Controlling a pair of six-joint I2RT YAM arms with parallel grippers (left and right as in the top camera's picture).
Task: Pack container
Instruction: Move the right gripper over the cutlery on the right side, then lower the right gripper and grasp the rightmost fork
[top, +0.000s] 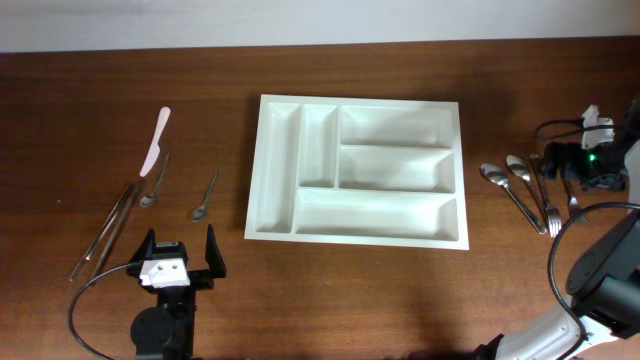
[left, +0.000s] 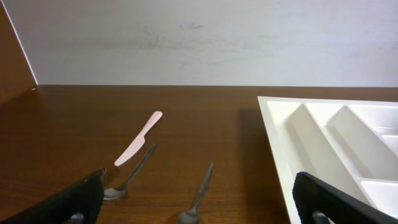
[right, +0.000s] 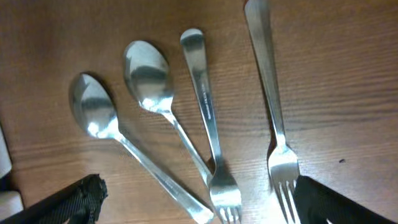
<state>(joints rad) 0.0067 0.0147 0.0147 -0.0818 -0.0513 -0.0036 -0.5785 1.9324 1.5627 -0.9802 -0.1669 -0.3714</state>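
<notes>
The container (top: 263, 170) is a large white tray with five compartments, all bare, in the middle of the table; its left corner (left: 280, 134) shows in the left wrist view. My left gripper (top: 180, 255) stands open near the front edge, left of the container, with nothing between its fingers (left: 81, 199). A pale pink knife (top: 156, 140), two small spoons (top: 155, 180) (top: 205, 195) and a pair of long metal sticks (top: 105, 230) lie beyond it. My right gripper (right: 199, 193) hangs open over two spoons (right: 93, 115) (right: 146, 74) and two forks (right: 208, 124) (right: 270, 81), holding nothing.
The spoons and forks (top: 530, 190) lie in a fan right of the container. The right arm and its cables (top: 590, 160) fill the table's right edge. A pale wall runs behind the table's far edge.
</notes>
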